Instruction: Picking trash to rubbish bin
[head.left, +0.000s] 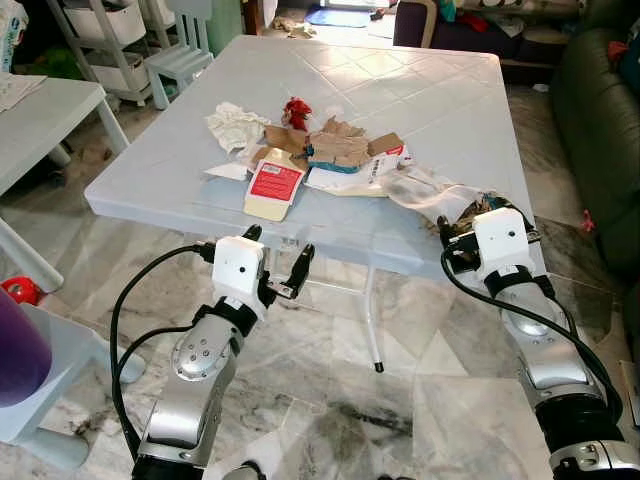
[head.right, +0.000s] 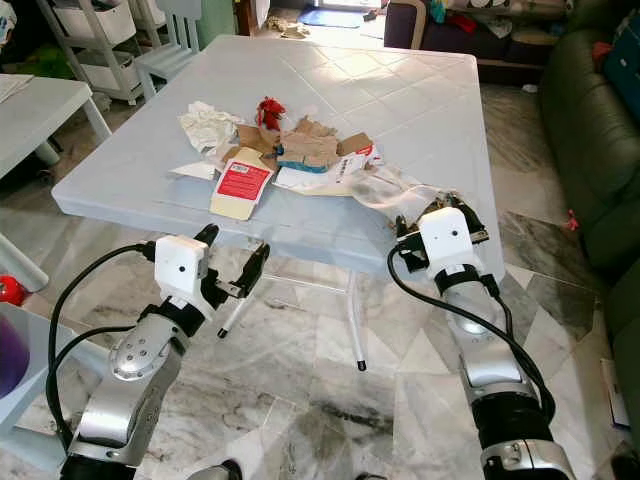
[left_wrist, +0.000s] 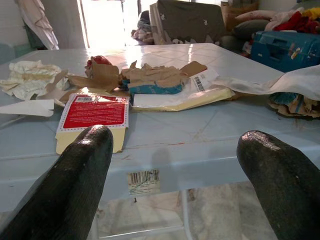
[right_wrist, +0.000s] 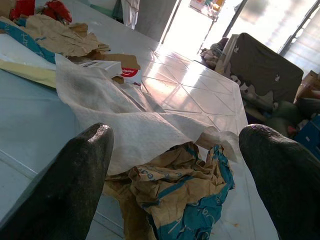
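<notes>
Pale blue table (head.left: 420, 90) carries scattered trash, and the right gripper (right_wrist: 175, 165) stands with jaws wide around a crumpled brown-and-teal paper (right_wrist: 185, 192) at the near edge, under a white sheet (right_wrist: 120, 120). I judge the grasp is just starting: the next move needs closing on the paper only. The left gripper (head.left: 282, 262) waits open before the table edge.

You are facing a pale blue plastic table (head.left: 420, 110) with a diamond-tile pattern moulded into its top and thin white metal legs (head.left: 372, 320) beneath. Under it, the floor (head.left: 330, 400) is glossy marble tile, grey and white with dark veining. To the table's left you have a second pale table (head.left: 45, 110), and behind that a white shelving rack (head.left: 105, 40) and a small light-blue chair (head.left: 180, 55). To the table's right stands a dark green sofa (head.left: 600, 120). Beyond the table's far edge, bright daylight pours through an open doorway (left_wrist: 102, 17), glaring off the tabletop, with a dark armchair (right_wrist: 260, 62) near it.
</notes>
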